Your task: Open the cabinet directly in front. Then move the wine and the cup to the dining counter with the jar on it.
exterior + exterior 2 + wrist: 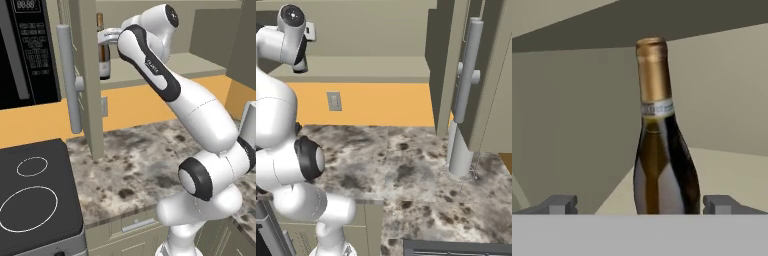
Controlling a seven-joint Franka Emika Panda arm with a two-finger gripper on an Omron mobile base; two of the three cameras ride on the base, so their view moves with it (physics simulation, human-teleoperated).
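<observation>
The cabinet stands open, its left door swung out edge-on with a long grey bar handle. Its right door is open too. On the cabinet shelf stands the wine, a dark bottle with a tan foil neck. My arm reaches into the cabinet, and my gripper is right at the bottle's upper part. In the hand view the wine stands upright and close, between my open gripper tips, with no contact visible. The cup, the dining counter and the jar are out of view.
A black microwave hangs at left above a dark cooktop. The mottled stone worktop lies below the cabinet over beige drawers. A grey cylinder stands on the worktop under the right door. An outlet sits on the orange wall.
</observation>
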